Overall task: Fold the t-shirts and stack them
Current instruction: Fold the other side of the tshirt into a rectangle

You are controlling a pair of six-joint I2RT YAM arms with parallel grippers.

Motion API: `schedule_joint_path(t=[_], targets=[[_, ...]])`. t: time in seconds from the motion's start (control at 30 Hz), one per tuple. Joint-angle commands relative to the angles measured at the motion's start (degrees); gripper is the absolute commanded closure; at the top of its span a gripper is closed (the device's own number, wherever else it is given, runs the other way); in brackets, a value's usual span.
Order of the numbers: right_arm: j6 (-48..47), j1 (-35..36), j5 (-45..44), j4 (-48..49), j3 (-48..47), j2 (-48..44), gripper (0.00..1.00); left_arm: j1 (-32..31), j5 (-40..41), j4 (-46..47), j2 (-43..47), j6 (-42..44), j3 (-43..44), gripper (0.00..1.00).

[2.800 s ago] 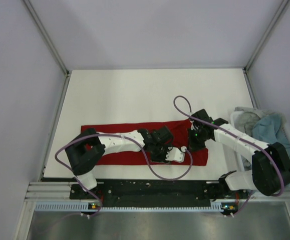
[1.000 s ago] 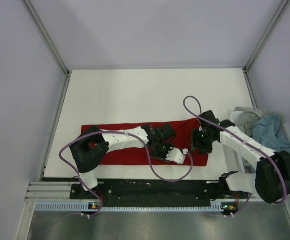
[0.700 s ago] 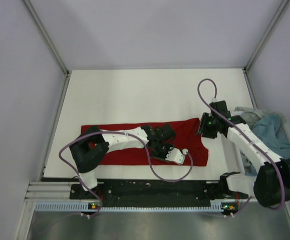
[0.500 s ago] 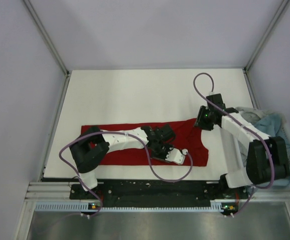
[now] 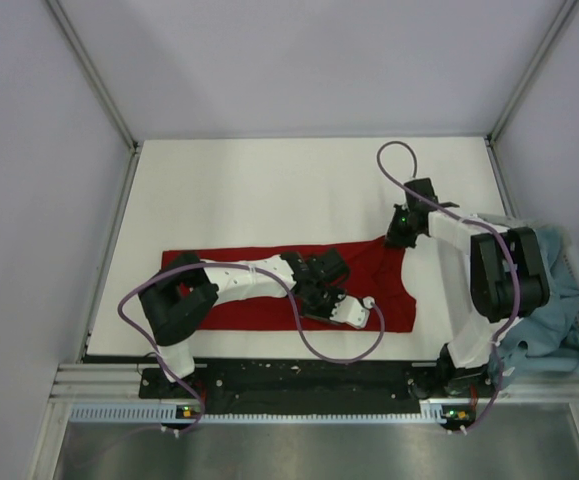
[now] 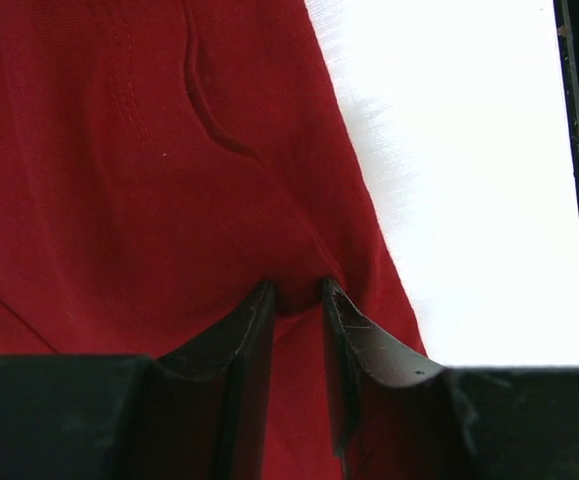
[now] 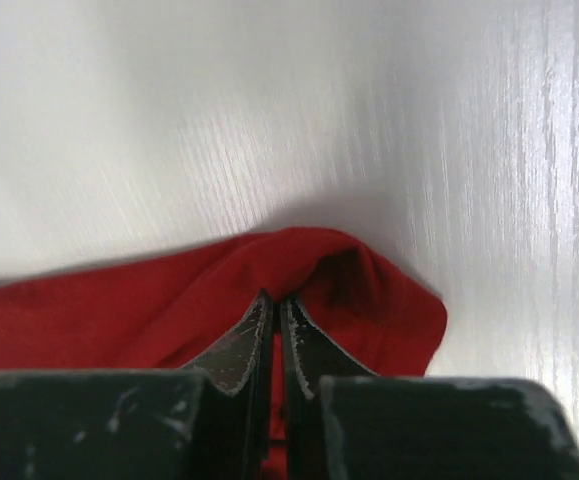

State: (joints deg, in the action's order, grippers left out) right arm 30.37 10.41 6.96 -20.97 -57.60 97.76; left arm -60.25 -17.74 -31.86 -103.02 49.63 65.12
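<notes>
The deep red t-shirt point(image 5: 249, 285) lies as a long strip across the near part of the white table point(image 5: 299, 190). My left gripper point(image 5: 359, 308) is at its near right edge, jaws part open over the red cloth point(image 6: 169, 150); the gripper shows in the left wrist view point(image 6: 294, 295). My right gripper point(image 5: 397, 236) is at the shirt's far right corner, closing on a raised fold of red cloth point(image 7: 349, 270), as its wrist view point(image 7: 276, 300) shows. The teal-blue t-shirt point(image 5: 564, 305) is heaped at the right edge. The light grey one is mostly hidden by the right arm.
The heap of shirts sits off the table's right side beside the right arm's base. Grey enclosure walls stand on three sides. A black rail point(image 5: 309, 375) runs along the near edge. Purple cables point(image 5: 394, 160) loop over both arms.
My right gripper has moved from the shirt's near right part up to its far right corner and is now closing on it. The left gripper has held its place.
</notes>
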Motion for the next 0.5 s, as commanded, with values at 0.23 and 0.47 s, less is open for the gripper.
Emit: schedule_joint_path(t=[0.23, 0.47], targets=[[-5.3, -3.6, 3.0, 2.7, -7.1, 0.9, 1.0, 0.5, -3.3, 0.0, -0.3, 0.8, -1.9, 0.7], [-10.1, -3.8, 1.8, -1.6, -13.0, 6.0, 1.0, 0.4, -3.5, -0.5, -0.4, 1.3, -2.0, 0.7]])
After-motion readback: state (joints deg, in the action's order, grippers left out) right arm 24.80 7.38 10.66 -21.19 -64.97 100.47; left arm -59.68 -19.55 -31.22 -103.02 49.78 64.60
